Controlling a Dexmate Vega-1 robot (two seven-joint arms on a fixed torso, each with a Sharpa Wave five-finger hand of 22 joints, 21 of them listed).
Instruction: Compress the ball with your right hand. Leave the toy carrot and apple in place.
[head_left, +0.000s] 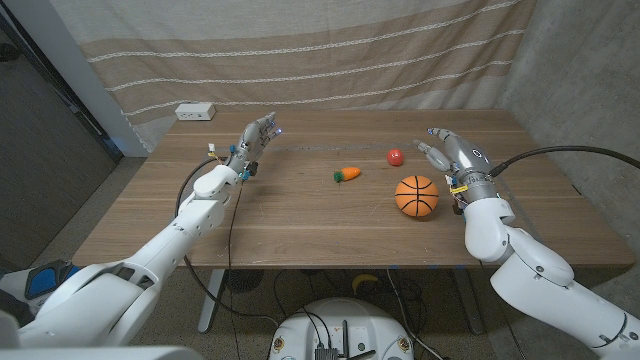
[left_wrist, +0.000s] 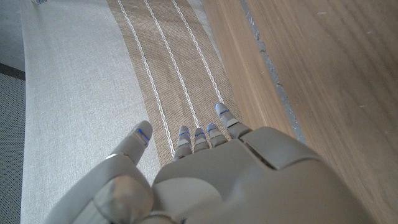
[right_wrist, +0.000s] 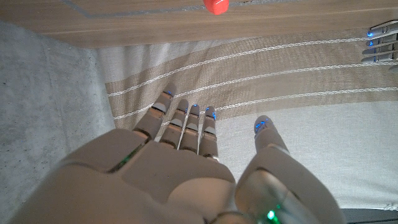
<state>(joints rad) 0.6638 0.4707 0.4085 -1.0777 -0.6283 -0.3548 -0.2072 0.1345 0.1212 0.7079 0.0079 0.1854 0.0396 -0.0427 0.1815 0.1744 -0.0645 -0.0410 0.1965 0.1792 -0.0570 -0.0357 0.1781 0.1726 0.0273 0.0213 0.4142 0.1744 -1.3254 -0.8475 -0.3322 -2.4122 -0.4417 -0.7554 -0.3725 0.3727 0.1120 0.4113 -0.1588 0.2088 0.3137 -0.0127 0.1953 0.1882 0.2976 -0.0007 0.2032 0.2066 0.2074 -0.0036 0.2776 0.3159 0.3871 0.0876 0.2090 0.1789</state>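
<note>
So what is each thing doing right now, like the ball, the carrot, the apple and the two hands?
Ball: resting on the table, untouched, not squeezed.
Toy carrot: lying on its side, left of the ball.
Apple: sitting behind the ball, untouched.
Right hand: open, fingers apart, holding nothing, just beside the ball.
Left hand: open, holding nothing, far from the toys.

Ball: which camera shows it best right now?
Head view. The orange ball sits whole on the table, just beside the right robot hand, which is open and not touching it. The wrist views give nothing of the ball; the right wrist catches the apple.
</note>
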